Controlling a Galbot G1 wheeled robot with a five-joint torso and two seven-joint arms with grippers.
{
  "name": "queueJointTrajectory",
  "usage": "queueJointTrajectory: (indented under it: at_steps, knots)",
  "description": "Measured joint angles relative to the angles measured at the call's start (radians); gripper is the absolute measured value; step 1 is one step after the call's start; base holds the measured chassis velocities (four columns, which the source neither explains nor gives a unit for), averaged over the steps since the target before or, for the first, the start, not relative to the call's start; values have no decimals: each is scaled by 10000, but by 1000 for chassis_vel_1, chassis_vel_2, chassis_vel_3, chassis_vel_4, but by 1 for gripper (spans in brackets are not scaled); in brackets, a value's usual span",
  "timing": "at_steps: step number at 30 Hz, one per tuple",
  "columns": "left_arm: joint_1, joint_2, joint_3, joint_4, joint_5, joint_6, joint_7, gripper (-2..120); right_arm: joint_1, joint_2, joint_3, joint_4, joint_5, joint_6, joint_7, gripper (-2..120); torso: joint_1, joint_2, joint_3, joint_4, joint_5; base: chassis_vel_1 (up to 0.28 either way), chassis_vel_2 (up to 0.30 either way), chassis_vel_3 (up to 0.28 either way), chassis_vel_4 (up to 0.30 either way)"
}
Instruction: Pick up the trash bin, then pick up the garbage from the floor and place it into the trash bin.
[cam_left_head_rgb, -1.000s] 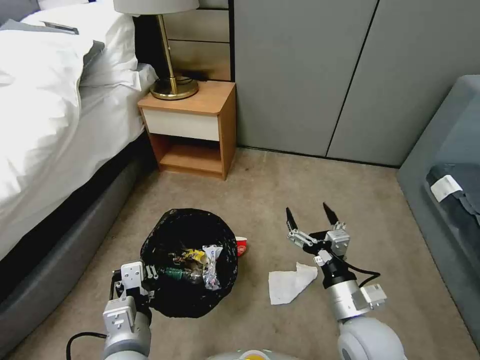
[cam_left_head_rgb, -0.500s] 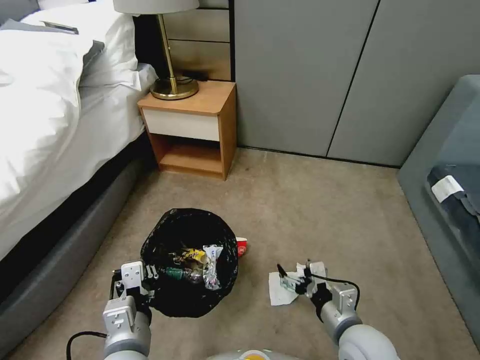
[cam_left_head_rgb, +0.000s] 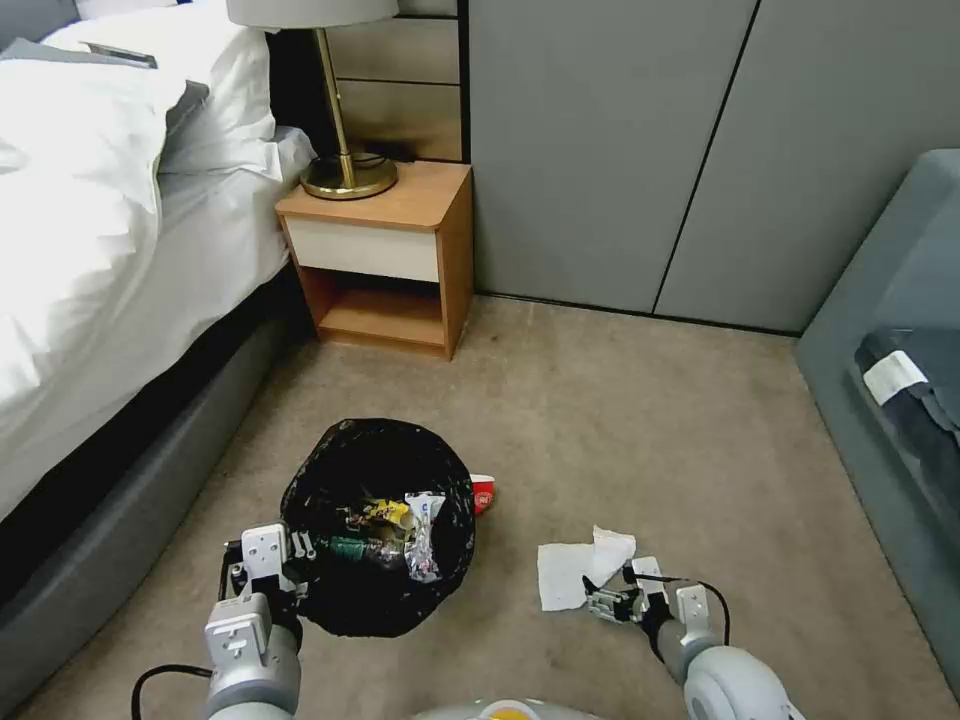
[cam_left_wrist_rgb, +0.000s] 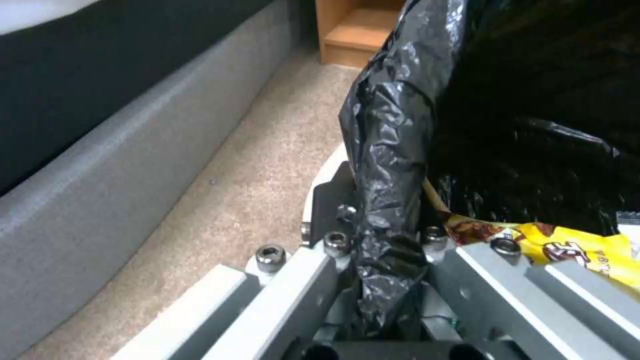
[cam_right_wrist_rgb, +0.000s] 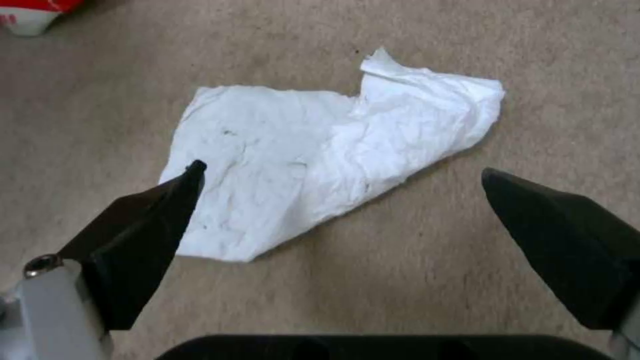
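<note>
While pinching one trash bin (cam_left_head_rgb: 378, 525) rim, left hand (cam_left_wrist_rgb: 383, 250); right hand (cam_right_wrist_rgb: 340, 175) (spread) over one tissue (cam_right_wrist_rgb: 320, 160).

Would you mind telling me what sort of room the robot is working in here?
Most likely a bedroom, perhaps in a hotel: a bed with white bedding, a wooden nightstand holding a brass lamp, and carpet.

A bedroom: a bed (cam_left_head_rgb: 90, 200) with white bedding and pillows stands on the left, a wooden nightstand (cam_left_head_rgb: 385, 260) beside it carries a brass lamp (cam_left_head_rgb: 340, 120), grey wardrobe doors (cam_left_head_rgb: 640, 150) line the far wall, and beige carpet (cam_left_head_rgb: 620, 420) covers the floor
</note>
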Motion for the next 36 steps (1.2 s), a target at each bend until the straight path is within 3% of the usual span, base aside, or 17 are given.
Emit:
queueJointTrajectory:
  at_steps: [11,16,19,28,29,32,34,36]
  knots:
    - [2,-17,13,34,36,-2,0,1,733,595,-41,-1328,12,432,-410,95,1,0,0,1,-2,0,0,0,0]
    - [27,-35,48,38,76,-17,0,1,939,849,-41,-2004,-20,549,-458,78,0,0,0,1,-1,0,0,0,0]
    - [79,-33,56,29,106,-44,4,1,1087,1031,22,-2586,-145,836,-555,61,0,0,0,-2,-2,0,0,0,0]
    - [194,-43,81,-49,209,-96,8,1,1327,1240,182,-3234,-252,1307,-763,34,-1,3,-2,-8,-14,0,0,0,0]
    - [224,-47,92,-77,237,-107,12,1,1379,1272,196,-3338,-302,1393,-792,26,0,3,-2,-6,-10,0,0,0,0]
    - [250,-51,93,-102,263,-119,12,1,1440,1300,207,-3419,-335,1443,-828,19,-1,2,-1,-6,-9,0,0,0,0]
    - [316,-65,98,-172,306,-139,23,1,1635,1404,229,-3666,-447,1571,-930,6,-1,2,-1,3,0,0,0,0,0]
    - [331,-68,98,-186,317,-145,27,1,1668,1429,230,-3708,-470,1595,-939,3,0,2,-1,6,3,0,0,0,0]
